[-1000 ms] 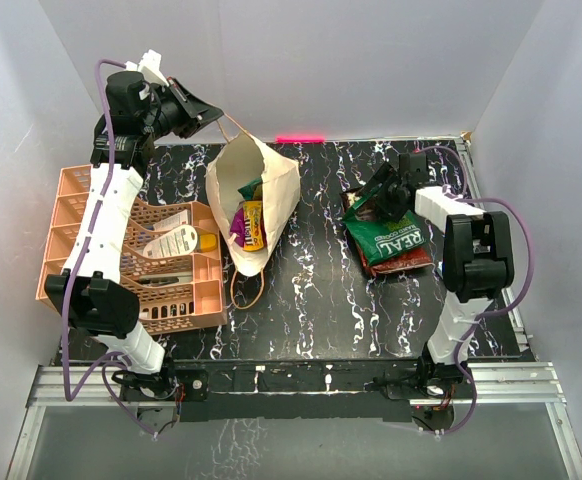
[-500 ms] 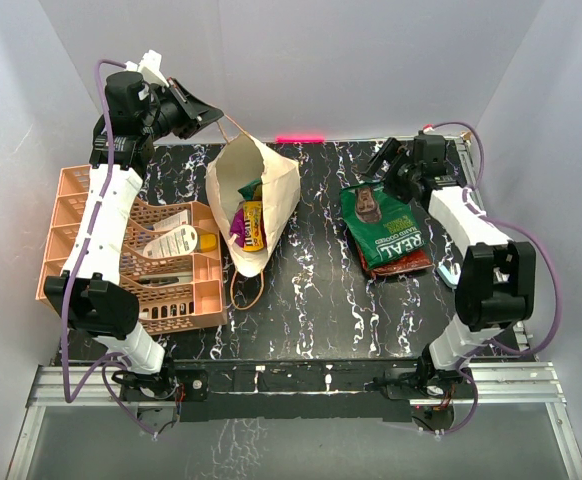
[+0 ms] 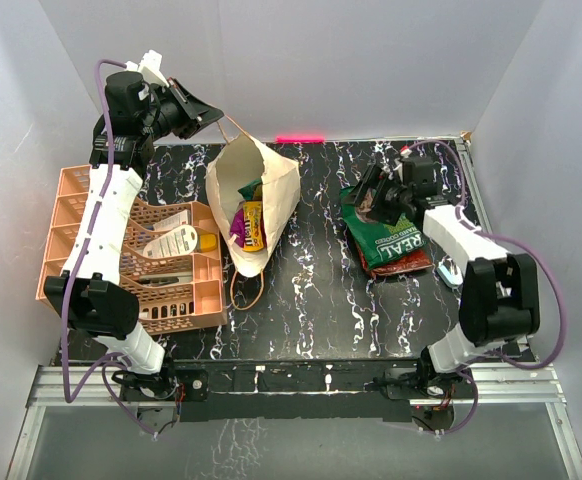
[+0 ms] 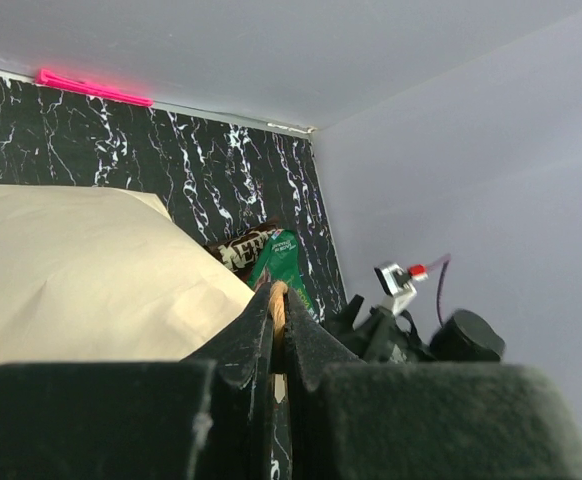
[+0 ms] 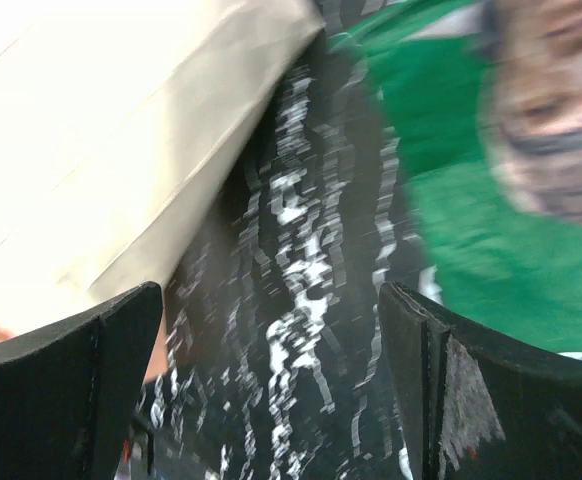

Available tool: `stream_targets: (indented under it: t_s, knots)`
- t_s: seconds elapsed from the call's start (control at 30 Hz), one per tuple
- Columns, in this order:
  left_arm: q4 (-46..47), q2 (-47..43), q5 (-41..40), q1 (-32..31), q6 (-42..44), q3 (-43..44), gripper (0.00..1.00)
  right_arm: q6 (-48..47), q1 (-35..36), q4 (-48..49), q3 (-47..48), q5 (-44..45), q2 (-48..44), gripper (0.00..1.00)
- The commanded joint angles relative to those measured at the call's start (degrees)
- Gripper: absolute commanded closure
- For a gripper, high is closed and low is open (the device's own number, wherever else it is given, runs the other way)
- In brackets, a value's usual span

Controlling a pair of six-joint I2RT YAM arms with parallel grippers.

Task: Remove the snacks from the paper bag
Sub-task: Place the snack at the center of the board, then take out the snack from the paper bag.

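At the upper left of the top view, the left pincer (image 3: 211,115) is pressed together on a thin looped handle (image 3: 233,128) of the paper bag (image 3: 271,190). The bag sits on the black marbled desk (image 3: 311,290) just beside an orange basket (image 3: 186,285), and a yellow packet (image 3: 254,225) and a magenta packet (image 3: 238,228) show in its open mouth. At centre right, the right pincer (image 3: 368,195) is spread and empty over the upper end of a green packet (image 3: 396,240) printed "REAL" in white, well apart from the bag.
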Motion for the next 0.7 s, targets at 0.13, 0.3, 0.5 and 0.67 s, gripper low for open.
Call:
stream_targets:
  t_s: [0.13, 0.3, 0.5, 0.67]
  knots:
    - [0.98, -3.14, -0.53, 0.55, 1.34, 0.11, 1.00, -1.23, 26.20, 7.25, 1.35, 9.52, -12.37, 0.29]
    - [0.68, -2.99, -0.91, 0.55, 1.28, 0.73, 1.00, -2.13, 43.58, 4.11, 11.24, 26.15, -5.40, 0.49]
    - [0.40, -3.17, -0.71, 0.55, 1.33, 0.92, 1.00, -3.73, 48.22, -3.41, 22.56, 38.06, 5.55, 0.60]
    - [1.37, -3.50, -0.07, 0.55, 0.52, 0.09, 1.00, -3.55, 48.25, -9.37, 30.43, 43.24, 14.07, 0.72]
